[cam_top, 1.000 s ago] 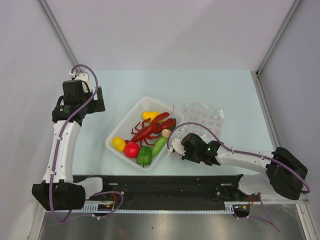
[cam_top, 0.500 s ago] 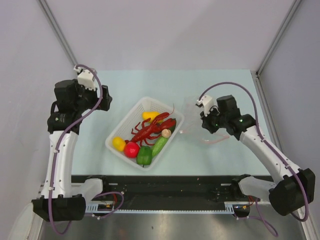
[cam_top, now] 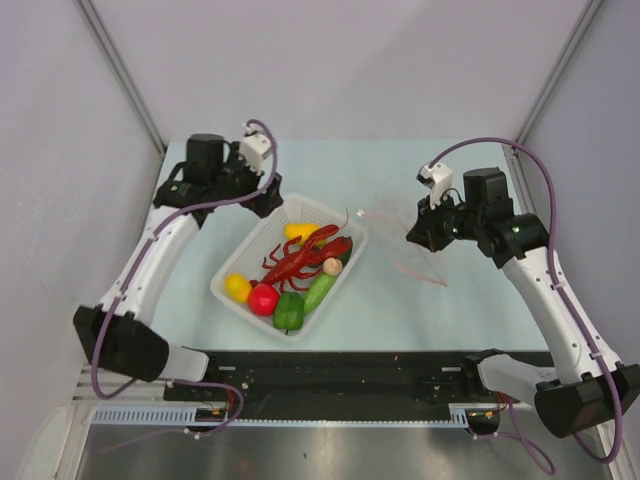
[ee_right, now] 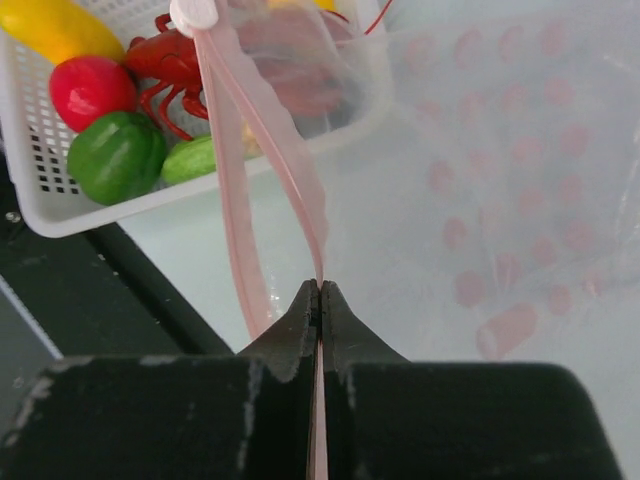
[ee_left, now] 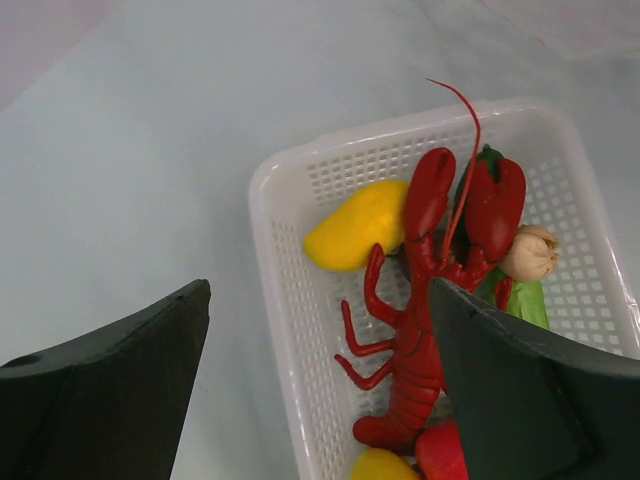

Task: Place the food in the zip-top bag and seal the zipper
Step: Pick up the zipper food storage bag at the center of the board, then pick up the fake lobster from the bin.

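Observation:
The white mesh basket point(cam_top: 228, 270) holds the food: red lobster point(cam_top: 305, 255), tomato point(cam_top: 263, 298), green pepper point(cam_top: 289, 312), cucumber point(cam_top: 320, 290), yellow pieces point(cam_top: 238, 287) and mushroom point(cam_top: 332, 266). My left gripper point(cam_top: 265, 195) is open and empty above the basket's far left corner; in its wrist view the lobster point(ee_left: 430, 300) lies between the jaws below. The clear zip-top bag point(cam_top: 392, 228) lies right of the basket. My right gripper point(ee_right: 320, 285) is shut on the pink zipper strip point(ee_right: 275, 150), holding one lip up so the mouth gapes.
A white slider tab point(ee_right: 195, 12) sits at the zipper's far end near the basket rim point(ee_right: 60, 215). The black rail point(cam_top: 330, 375) with the arm bases runs along the table's near edge. Grey walls stand left, right and behind.
My left arm swung from the table's left side to over the basket's far corner. My right arm moved from the basket's front right, lifting the bag's zipper edge.

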Robot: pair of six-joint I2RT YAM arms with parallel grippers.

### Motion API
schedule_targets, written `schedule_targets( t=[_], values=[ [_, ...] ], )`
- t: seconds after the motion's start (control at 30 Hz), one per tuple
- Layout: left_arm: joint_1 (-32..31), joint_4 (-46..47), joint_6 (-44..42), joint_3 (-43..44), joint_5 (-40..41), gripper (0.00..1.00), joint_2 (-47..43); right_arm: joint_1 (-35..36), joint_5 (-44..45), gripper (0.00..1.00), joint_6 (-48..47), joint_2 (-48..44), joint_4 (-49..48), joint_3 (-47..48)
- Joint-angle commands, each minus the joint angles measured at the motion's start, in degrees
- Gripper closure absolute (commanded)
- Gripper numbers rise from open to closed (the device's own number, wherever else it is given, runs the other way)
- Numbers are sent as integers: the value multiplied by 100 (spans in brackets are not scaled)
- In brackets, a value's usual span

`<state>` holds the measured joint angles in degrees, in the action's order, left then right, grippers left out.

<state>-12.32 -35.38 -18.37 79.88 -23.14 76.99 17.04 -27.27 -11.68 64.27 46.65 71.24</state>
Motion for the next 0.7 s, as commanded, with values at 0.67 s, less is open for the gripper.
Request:
schedule_targets(
  t=[0.67],
  values=[
    [-1862, -330, -571, 1488, 547, 34, 3278, -535, -974, 100, 1485, 508, -7, 83]
  ],
)
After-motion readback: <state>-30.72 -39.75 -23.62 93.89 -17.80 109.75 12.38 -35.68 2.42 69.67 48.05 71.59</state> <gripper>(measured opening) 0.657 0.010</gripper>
